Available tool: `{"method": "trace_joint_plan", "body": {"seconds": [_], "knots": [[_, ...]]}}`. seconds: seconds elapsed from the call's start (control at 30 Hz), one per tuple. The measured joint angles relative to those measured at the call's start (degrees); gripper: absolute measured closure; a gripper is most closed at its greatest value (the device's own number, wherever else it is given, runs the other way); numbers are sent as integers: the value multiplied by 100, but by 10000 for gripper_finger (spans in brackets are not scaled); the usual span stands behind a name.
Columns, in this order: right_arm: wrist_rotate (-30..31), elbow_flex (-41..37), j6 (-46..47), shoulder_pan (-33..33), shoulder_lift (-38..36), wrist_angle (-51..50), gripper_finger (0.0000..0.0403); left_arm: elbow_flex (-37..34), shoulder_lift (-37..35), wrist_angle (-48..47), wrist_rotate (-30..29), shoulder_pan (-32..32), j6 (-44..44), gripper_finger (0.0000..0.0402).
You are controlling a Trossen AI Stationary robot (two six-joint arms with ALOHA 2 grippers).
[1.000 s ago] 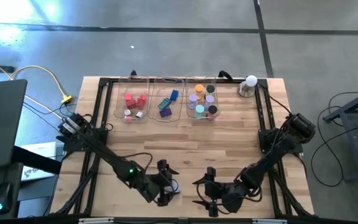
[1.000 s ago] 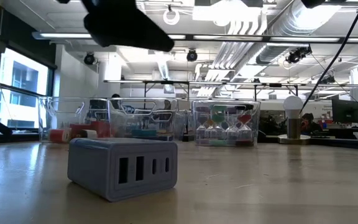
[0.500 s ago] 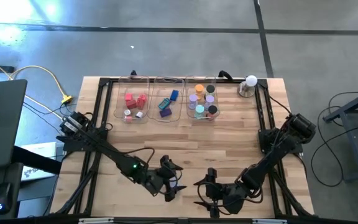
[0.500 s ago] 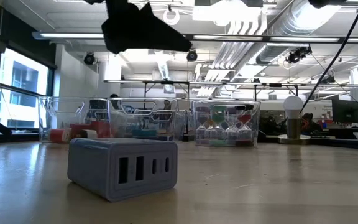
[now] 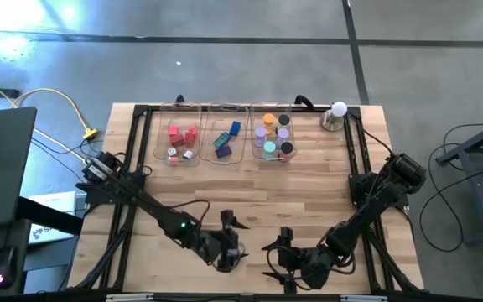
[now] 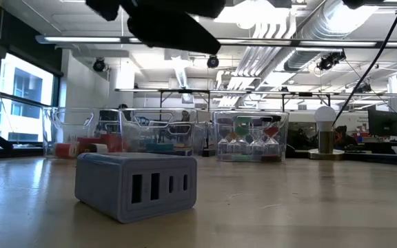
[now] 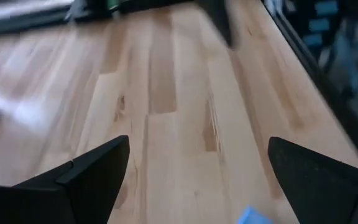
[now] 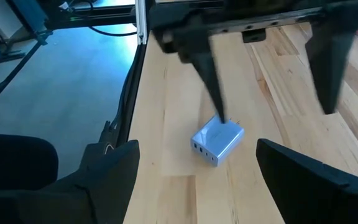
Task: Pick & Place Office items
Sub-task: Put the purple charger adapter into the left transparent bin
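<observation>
The left hand (image 5: 230, 243) hangs wide open and empty well above a small blue-grey charger block (image 6: 136, 184) near the front edge of the tabletop (image 5: 309, 189). The right hand (image 5: 282, 260), also spread open and holding nothing, waits close beside it toward the front edge.

The risk, as it looks: one finger (image 8: 207, 68) of the left hand seems to sit almost over the block's edge, so a descent could tip or push the block aside rather than straddle it. With the two hands so near, a sideways slip could bring them together.

The coloured office pieces (image 5: 225, 139) lie in three clear trays (image 5: 224, 158) along the back edge, well apart, beside a white ball on a metal base (image 5: 335, 116). Nothing stands between.
</observation>
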Motion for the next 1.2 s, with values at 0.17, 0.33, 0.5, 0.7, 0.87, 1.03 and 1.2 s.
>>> {"method": "trace_joint_plan", "body": {"seconds": [0.17, 0.33, 0.5, 0.7, 0.87, 1.03, 1.2], "knots": [[2, 0, 0, 0, 0, -2, 90, 0, 212, -17, 142, -102, 1064, 28], [0, 0, 5, 0, 0, -4, 90, 0, 482, -7, 679, -133, 1078, 28], [0, 0, 7, 0, 0, -5, 90, 0, 629, 20, 1196, -133, 764, 28], [-2, -2, 7, 0, 0, -9, 90, -1, 641, -213, 1436, -113, 629, 28], [-2, -2, 15, 0, 0, -8, 90, 0, 714, -455, 1448, -111, 633, 28], [-2, -2, 17, 0, 0, -7, 90, 2, 889, -444, 1492, -102, 628, 28], [-4, -4, 17, 0, 0, -7, 90, 4, 1090, -388, 1702, -21, 418, 28]]}}
